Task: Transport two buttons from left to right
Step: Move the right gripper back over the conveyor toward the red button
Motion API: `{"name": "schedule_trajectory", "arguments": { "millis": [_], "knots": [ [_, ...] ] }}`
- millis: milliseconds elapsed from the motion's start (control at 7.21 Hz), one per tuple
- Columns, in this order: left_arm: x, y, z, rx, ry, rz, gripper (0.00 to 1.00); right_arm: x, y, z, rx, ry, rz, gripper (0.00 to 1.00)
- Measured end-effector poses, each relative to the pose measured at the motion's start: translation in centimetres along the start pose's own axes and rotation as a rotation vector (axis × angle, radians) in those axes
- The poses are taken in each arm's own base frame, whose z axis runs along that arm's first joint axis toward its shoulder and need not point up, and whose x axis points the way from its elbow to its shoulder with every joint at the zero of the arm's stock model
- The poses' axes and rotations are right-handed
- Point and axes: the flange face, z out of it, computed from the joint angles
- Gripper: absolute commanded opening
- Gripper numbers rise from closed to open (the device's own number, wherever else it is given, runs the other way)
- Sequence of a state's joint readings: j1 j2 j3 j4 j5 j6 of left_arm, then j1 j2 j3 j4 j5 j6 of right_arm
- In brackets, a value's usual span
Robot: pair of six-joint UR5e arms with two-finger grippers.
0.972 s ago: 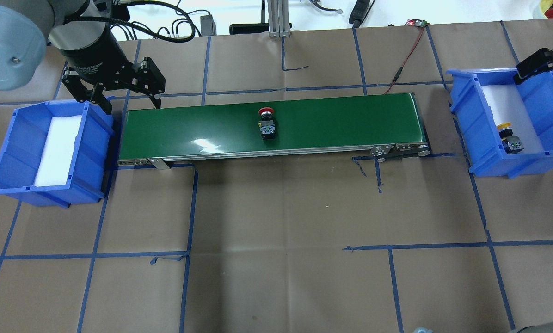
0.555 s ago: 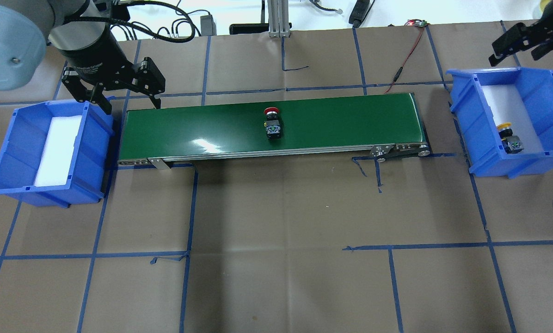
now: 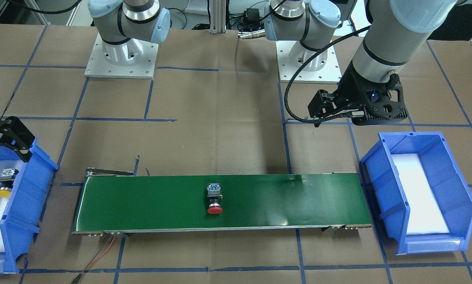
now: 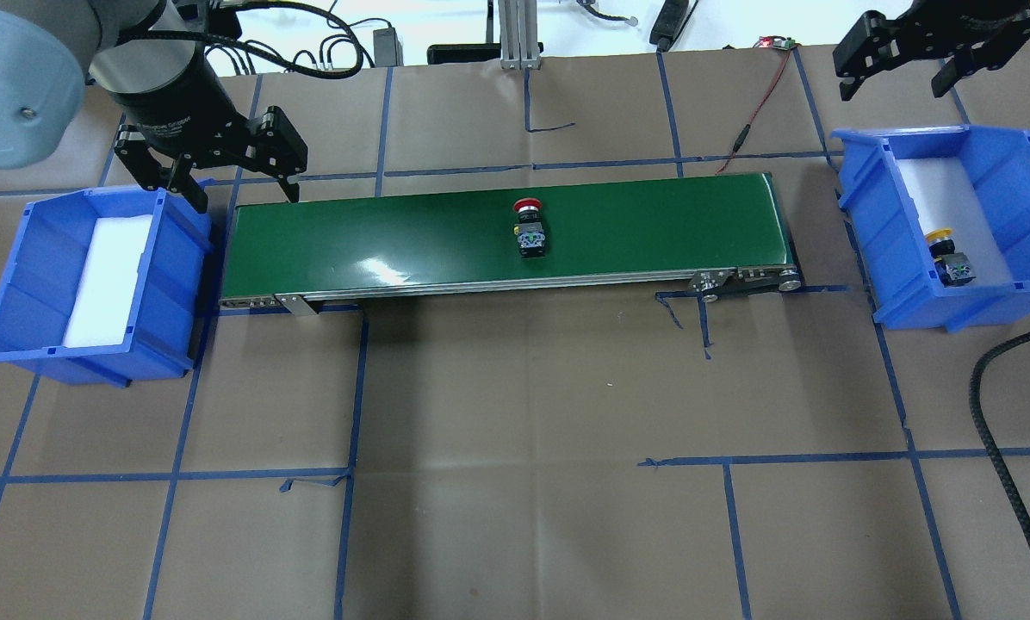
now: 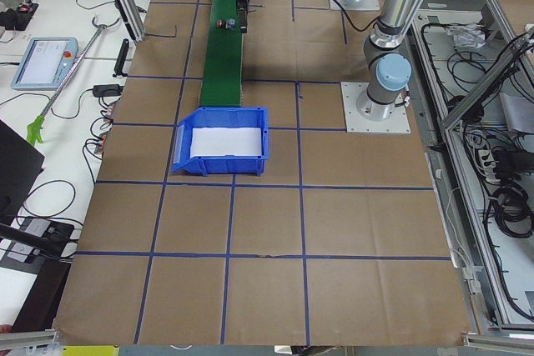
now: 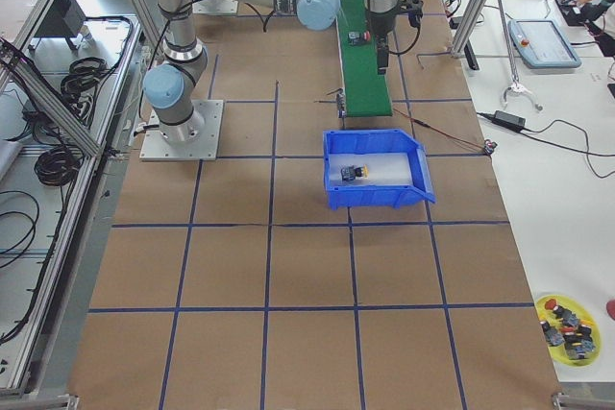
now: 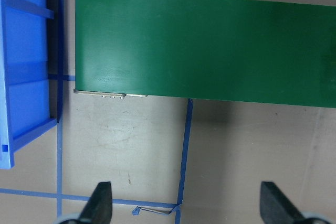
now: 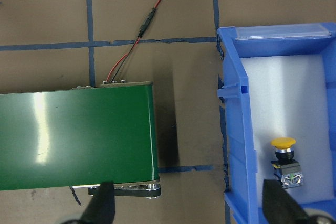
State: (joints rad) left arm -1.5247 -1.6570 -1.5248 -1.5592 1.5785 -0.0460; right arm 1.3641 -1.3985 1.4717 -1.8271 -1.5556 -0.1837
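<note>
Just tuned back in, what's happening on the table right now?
Two arms are passing buttons from the left bin to the right bin over a green conveyor belt. The yellow button lies in the right bin. The red button lies on its side near the belt's middle, held by nothing. The left gripper hovers open by the belt's left end, beside the left bin, where no button shows. The right gripper hangs open beyond the right bin's far edge.
</note>
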Motion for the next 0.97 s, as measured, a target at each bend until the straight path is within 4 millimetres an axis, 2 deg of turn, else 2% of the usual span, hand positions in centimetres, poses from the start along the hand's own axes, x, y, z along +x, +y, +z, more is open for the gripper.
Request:
{"name": "schedule_trajectory", "arguments": {
  "millis": [278,555,694,972],
  "knots": [
    [0.0,0.0,0.0,-0.001,0.0,0.0,1.0,-5.4,0.2,1.3,-0.022,-0.017,-0.027,1.0],
    [0.0,0.0,0.0,0.0,0.0,0.0,1.0,-11.6,1.0,1.4,-0.014,-0.025,-0.005,1.0],
    [0.0,0.0,0.0,0.0,0.0,0.0,1.0,-13.3,1.4,1.5,-0.01,-0.03,-0.003,1.0],
    [0.0,0.0,0.0,-0.001,0.0,0.003,1.0,-14.2,1.4,2.4,-0.023,-0.037,-0.011,1.0]
  ]
}}
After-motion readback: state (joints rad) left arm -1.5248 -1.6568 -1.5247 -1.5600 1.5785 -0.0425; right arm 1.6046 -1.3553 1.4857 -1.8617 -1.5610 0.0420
